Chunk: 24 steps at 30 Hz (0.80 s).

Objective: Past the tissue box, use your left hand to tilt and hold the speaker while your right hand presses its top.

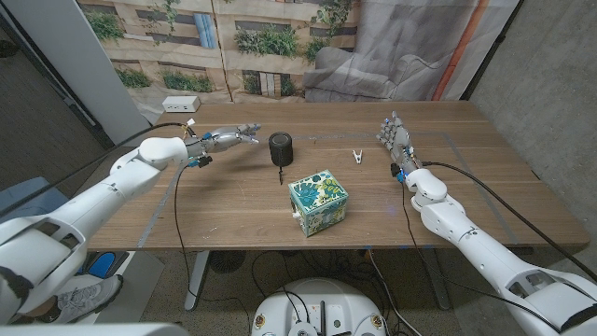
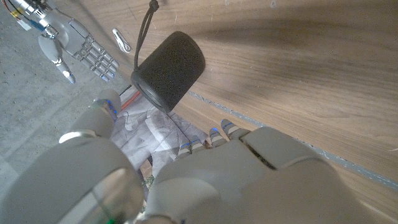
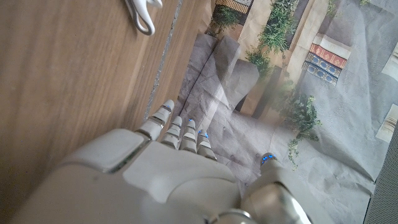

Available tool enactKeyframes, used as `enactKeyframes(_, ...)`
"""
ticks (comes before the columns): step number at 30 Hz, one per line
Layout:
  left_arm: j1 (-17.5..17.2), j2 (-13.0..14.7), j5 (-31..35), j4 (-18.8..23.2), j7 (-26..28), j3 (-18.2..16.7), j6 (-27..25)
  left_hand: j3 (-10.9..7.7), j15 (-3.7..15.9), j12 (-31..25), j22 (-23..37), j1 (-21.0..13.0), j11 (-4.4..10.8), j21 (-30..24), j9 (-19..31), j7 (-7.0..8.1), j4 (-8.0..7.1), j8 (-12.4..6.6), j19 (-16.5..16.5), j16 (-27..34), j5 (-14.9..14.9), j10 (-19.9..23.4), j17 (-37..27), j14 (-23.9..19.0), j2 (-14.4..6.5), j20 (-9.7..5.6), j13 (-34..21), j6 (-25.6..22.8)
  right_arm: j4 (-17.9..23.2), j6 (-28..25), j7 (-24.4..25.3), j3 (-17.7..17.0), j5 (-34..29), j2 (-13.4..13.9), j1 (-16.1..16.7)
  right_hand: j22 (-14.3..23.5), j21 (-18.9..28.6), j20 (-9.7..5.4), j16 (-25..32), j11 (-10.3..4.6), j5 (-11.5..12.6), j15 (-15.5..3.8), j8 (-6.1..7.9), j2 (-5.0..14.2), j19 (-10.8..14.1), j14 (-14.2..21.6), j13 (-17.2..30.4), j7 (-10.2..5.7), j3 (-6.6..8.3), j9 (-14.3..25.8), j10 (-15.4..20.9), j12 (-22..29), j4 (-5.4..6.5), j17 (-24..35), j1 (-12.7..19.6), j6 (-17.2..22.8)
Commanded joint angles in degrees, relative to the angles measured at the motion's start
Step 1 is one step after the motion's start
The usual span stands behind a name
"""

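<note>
A black cylindrical speaker [image 1: 281,147] stands upright on the wooden table [image 1: 466,187], beyond the teal floral tissue box [image 1: 318,203]; its cord trails toward the box. My left hand [image 1: 229,139] reaches in from the left with fingers stretched toward the speaker, a small gap short of it and holding nothing. In the left wrist view the speaker [image 2: 169,70] lies just past my left hand's [image 2: 205,174] fingertips. My right hand [image 1: 396,138] stands open at the table's right, well away from the speaker, and is seen again in the right wrist view [image 3: 180,168].
A small white clip [image 1: 357,157] lies between the speaker and my right hand; it appears as the clip [image 2: 122,40] and the clip [image 3: 140,12] in the wrist views. A white box [image 1: 181,105] sits on the table's back left corner.
</note>
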<state>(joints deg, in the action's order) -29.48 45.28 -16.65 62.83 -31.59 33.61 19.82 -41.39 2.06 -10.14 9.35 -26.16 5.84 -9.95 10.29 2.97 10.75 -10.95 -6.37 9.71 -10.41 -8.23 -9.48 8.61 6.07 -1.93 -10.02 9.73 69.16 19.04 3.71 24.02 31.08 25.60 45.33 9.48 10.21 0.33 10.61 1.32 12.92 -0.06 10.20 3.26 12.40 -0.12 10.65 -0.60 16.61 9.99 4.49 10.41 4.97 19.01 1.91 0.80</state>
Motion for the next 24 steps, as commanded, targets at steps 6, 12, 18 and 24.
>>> enactKeyframes(6, 4.2, -1.9, 10.0, -5.4, 0.1, 4.8, 6.8, -0.4, 2.58, 0.0, 0.1, -1.4, -0.08, 0.2, 0.3, -0.63, 0.01, 0.04, -1.7, 0.2, -0.5, -1.1, -0.3, 1.0, 0.5, -2.82, -0.4, 2.6, 1.7, -0.1, 1.5, 0.0, -0.3, 0.1, 1.6, 0.1, 0.3, -0.08, 0.3, 0.14, 0.4, 0.4, 0.21, 0.38, -0.2, -0.3, 0.2, -0.33, 0.2, 0.1, -0.3, 0.4, -0.17, -0.2, 0.6, -0.4)
enactKeyframes(12, 5.5, -3.8, 12.3, -9.3, 2.8, 5.8, 10.2, -0.52, 2.83, -0.4, 0.1, -2.1, 0.09, 0.0, 0.4, -0.74, -0.01, -0.51, -1.7, 0.5, -0.5, -0.7, -0.3, 0.3, 0.6, -2.61, -0.4, 2.1, 3.4, -0.6, 2.5, -0.3, -0.3, 0.6, 2.9, 0.1, 0.3, -0.04, 0.4, 0.19, 0.3, 0.45, 0.24, 0.41, -0.2, -0.3, 0.2, -0.39, 0.22, 0.1, -0.4, 0.4, -0.21, -0.4, 0.6, -0.4)
enactKeyframes(18, 7.3, -5.8, 14.2, -13.8, 5.1, 6.9, 13.1, -0.69, 3.73, -0.8, 0.1, -3.2, 0.57, -0.3, 0.4, 0.15, -0.02, -1.26, -1.3, 0.9, -0.5, 0.3, -0.3, -0.8, 0.7, -2.56, -0.4, 1.1, 4.9, -1.0, 3.3, -0.5, -0.5, 1.1, 3.9, 0.1, 0.3, 0.0, 0.4, 0.15, 0.3, 0.44, 0.26, 0.42, -0.3, -0.3, 0.2, -0.43, 0.23, 0.1, -0.5, 0.4, -0.23, -0.5, 0.6, -0.4)
enactKeyframes(24, 8.8, -7.8, 14.9, -18.0, 6.6, 7.8, 15.2, -0.89, 4.4, -1.3, 0.1, -5.0, 1.16, -0.7, 0.4, 0.45, 0.01, -1.97, -0.2, 1.4, -0.5, 1.7, -0.3, -3.0, 1.1, -2.67, -0.4, 0.2, 5.8, -1.0, 3.7, -0.8, -0.5, 1.4, 4.6, 0.1, 0.3, 0.31, 0.5, 0.18, 0.3, 0.47, 0.3, 0.45, -0.4, -0.3, 0.2, -0.47, 0.24, 0.1, -0.5, 0.4, -0.26, -0.7, 0.5, -0.4)
